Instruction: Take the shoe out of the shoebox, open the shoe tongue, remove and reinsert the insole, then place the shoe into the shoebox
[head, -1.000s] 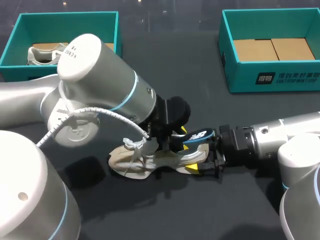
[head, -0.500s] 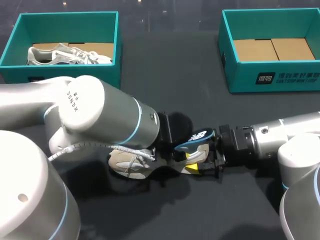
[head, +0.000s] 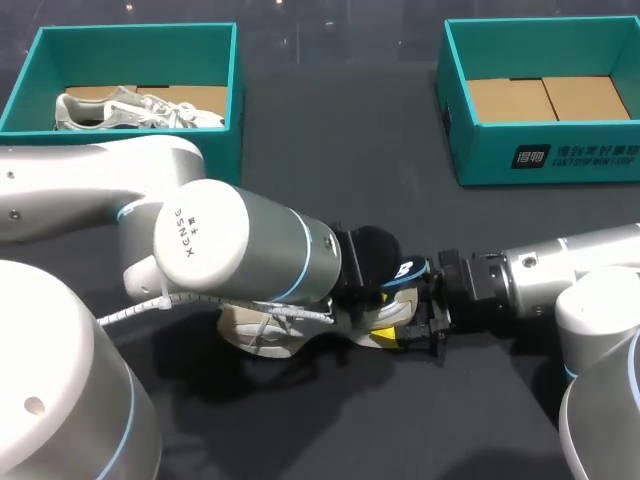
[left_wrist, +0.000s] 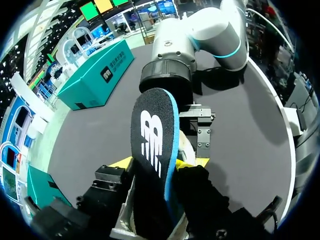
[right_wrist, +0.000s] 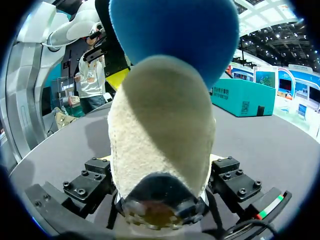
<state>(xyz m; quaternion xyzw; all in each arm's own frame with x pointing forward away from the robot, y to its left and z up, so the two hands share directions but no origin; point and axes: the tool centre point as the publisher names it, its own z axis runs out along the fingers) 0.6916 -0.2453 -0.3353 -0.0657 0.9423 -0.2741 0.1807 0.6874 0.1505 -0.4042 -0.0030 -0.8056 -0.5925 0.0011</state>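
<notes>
Swinging lower and to the right, my left arm (head: 240, 250) is now covering most of the shoe (head: 262, 338) in the head view. The insole (head: 402, 271) is dipping toward the heel, so I think it is going back in. The right gripper (head: 418, 325) is clamping the heel from the right, mid-table.

In the left wrist view, the left gripper (left_wrist: 160, 167) is pinching the insole, which is standing up ahead of it.

In the right wrist view, the fuzzy heel is sitting between the right fingers, which are squeezing it from both sides. The blue underside of the insole is hanging over it. The shoe is not going into a box yet.
</notes>
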